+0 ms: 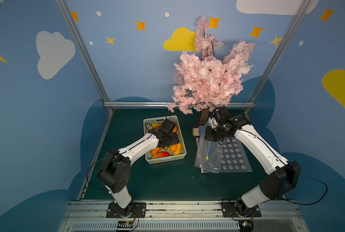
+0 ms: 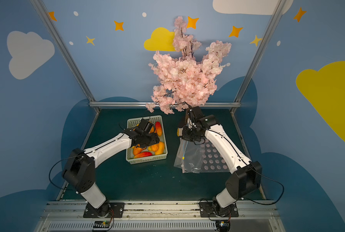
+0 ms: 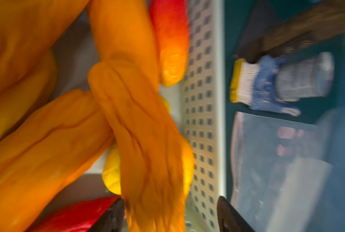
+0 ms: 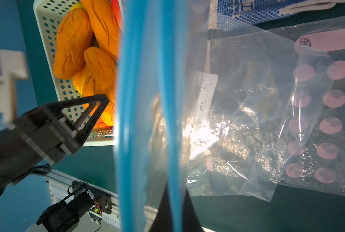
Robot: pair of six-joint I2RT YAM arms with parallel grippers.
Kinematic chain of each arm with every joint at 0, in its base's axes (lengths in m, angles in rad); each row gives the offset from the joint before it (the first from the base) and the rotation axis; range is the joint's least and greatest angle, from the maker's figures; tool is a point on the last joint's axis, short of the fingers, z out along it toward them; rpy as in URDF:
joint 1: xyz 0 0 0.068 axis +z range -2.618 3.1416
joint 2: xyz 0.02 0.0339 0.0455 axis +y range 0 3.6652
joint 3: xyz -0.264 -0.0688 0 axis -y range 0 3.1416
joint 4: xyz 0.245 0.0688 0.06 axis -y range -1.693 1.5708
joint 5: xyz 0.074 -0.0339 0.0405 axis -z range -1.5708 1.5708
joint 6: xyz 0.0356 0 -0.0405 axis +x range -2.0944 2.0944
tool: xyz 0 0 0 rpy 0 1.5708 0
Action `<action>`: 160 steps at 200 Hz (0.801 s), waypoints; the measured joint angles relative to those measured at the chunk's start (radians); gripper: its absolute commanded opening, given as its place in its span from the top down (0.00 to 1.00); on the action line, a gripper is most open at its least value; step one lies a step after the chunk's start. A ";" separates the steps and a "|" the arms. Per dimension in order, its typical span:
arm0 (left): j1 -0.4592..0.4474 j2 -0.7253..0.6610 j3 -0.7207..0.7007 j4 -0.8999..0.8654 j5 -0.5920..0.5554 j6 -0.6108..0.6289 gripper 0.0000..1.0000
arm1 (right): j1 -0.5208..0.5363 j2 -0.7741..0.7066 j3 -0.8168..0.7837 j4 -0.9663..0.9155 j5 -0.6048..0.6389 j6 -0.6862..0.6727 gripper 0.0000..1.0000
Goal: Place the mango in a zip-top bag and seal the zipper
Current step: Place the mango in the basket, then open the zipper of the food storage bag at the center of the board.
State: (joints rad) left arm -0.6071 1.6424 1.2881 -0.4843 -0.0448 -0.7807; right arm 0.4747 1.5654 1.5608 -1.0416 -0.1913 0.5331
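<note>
A dark green matte tabletop (image 1: 167, 180) fills the lower middle of both top views. Left of centre on it sits a white perforated rectangular plastic basket (image 1: 165, 159). Right of centre lies a flat transparent plastic bag printed with pink dots (image 1: 234, 160). A crumpled clear zip-top plastic bag (image 1: 206, 160) overlaps its left edge. Just above them, toward the back edge, are a blue-and-white knit glove with a yellow cuff (image 1: 195, 131) and a brown tree trunk (image 1: 204, 118).

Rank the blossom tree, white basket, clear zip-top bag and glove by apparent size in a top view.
1. Blossom tree, by far.
2. White basket.
3. Clear zip-top bag, crumpled and partly lifted.
4. Glove, partly hidden by the right arm.
</note>
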 measured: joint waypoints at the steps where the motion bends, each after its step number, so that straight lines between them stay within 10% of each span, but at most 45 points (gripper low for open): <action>1: -0.003 -0.005 0.000 0.001 0.002 0.000 0.26 | 0.000 0.000 0.000 0.000 -0.001 0.000 1.00; 61: -0.297 -0.176 0.058 0.187 0.139 0.106 0.23 | -0.005 0.022 0.006 0.001 -0.064 0.035 1.00; 160: -0.332 -0.025 0.137 0.109 0.020 0.219 0.50 | -0.005 0.022 0.025 -0.032 -0.089 0.061 1.00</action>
State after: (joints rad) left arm -0.9390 1.6173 1.4246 -0.3752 -0.0250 -0.5613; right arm 0.4702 1.5871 1.5860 -1.0733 -0.2806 0.5945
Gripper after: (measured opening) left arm 0.529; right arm 0.047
